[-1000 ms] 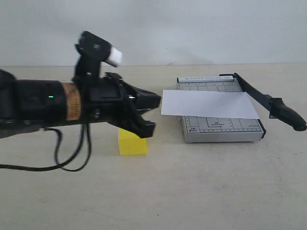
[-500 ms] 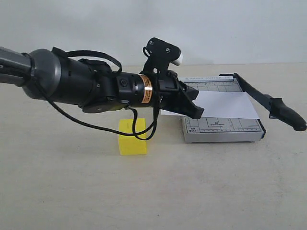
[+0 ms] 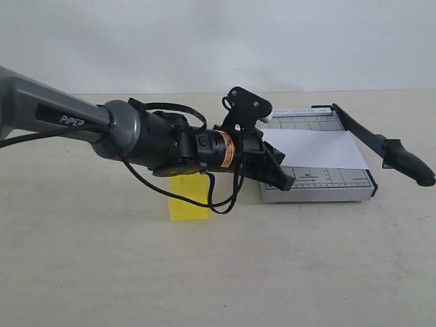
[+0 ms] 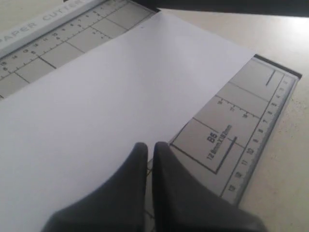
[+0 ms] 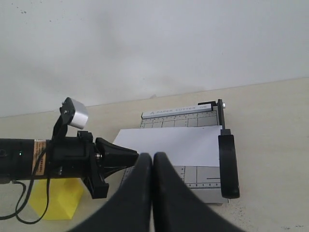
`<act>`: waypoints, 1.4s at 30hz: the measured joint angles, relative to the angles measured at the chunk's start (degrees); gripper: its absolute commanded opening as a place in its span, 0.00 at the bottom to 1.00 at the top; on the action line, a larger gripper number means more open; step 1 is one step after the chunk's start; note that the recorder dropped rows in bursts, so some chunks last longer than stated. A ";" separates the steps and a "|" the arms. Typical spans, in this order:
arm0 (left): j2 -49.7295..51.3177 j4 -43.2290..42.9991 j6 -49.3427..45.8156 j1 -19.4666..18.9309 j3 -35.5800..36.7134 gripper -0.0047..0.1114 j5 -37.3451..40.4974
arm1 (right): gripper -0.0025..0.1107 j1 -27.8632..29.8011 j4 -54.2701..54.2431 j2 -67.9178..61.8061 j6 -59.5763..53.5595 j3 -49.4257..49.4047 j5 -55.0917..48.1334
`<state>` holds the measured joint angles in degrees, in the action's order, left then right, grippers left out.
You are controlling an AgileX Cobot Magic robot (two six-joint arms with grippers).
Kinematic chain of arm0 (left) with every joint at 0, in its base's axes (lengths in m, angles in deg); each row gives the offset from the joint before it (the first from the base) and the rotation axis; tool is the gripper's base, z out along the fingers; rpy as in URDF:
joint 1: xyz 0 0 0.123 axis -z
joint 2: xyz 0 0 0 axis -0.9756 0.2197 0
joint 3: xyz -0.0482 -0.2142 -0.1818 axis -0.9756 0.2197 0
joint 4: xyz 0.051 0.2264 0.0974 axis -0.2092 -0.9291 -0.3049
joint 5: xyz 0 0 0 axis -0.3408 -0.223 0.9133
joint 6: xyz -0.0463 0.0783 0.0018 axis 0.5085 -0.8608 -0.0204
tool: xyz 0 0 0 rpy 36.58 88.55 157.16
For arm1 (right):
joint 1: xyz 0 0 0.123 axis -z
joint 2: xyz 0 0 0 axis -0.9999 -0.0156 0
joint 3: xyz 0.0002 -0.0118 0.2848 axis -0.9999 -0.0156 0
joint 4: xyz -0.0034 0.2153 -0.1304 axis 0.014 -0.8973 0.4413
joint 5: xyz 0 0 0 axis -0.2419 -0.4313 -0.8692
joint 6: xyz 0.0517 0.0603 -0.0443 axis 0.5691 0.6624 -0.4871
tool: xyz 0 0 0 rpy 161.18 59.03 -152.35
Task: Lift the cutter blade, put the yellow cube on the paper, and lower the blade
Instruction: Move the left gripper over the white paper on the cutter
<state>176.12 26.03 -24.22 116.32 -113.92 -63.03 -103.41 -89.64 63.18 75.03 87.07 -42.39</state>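
Pale beige matte table [image 3: 272, 272] meeting a plain off-white wall [image 3: 306, 41] along a straight line in the upper third of the exterior view. Right of centre sits the small grey metal cutter base [image 3: 320, 180], flat and rectangular, printed with fine black scale lines. A plain white rectangular sheet of paper [image 3: 320, 150] lies flat across it. The long thin black cutter blade [image 3: 368, 138] slants outward in the exterior view from the base's far right corner to its thick rounded end, which shows to the right of the base. Whether it is lifted off the base cannot be told. The bright yellow matte cube [image 3: 187, 204] rests on the table left of the base, off the paper and partly behind the grey-and-black arm [image 3: 136, 133]. The left pincer [image 3: 281, 170], black and wedge-shaped, is over the paper's left end, its fingers drawn together to a thin slit and holding nothing. The right pincer [image 5: 152, 158] — seen only in its wrist view — is likewise closed and empty.
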 measured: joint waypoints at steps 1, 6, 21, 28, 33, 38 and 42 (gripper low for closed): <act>0.51 0.00 -0.44 0.00 -0.29 0.08 0.11 | 0.02 0.00 0.00 0.00 0.00 0.00 0.00; 1.35 -0.12 -2.91 0.00 -0.98 0.08 0.61 | 0.02 0.00 0.00 0.00 0.00 0.00 0.00; 2.92 -0.02 -8.60 0.04 -6.31 0.08 7.64 | 0.02 0.00 0.00 0.00 0.00 0.00 -1.32; 3.40 -0.02 -8.60 0.04 -6.44 0.08 7.97 | 0.02 0.00 0.00 0.00 0.00 0.00 -1.30; 3.40 -0.02 -8.60 0.04 -6.56 0.08 8.09 | 0.02 0.00 0.00 0.00 0.00 0.00 -1.30; 3.76 -0.02 -8.60 0.04 -7.67 0.08 8.21 | 0.02 0.00 0.00 0.00 0.00 0.00 -1.42; 3.89 -0.02 -8.60 0.04 -9.33 0.08 8.33 | 0.02 0.00 0.00 0.00 0.00 0.00 -1.42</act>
<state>180.00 26.01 -32.82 116.36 -123.25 -54.69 -103.41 -89.64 63.18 75.03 87.07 -43.82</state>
